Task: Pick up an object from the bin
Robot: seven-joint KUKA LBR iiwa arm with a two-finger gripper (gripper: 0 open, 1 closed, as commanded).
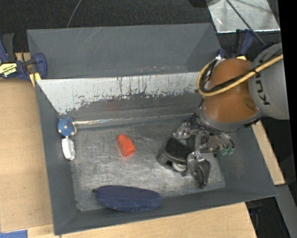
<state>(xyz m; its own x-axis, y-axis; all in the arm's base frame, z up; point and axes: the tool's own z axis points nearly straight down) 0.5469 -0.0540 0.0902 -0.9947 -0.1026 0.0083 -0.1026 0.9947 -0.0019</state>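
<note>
The gripper stands at the lower right of the bin, just beside a black blocky object; whether it is open cannot be told; the object is judged light, rigid, possibly slick; take hold across its narrower sides.

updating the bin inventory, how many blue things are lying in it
2. A small round blue piece lies against the view's left wall near the far corner. A large dark blue oblong thing lies along the near wall. The arm may hide others on the right.
</note>
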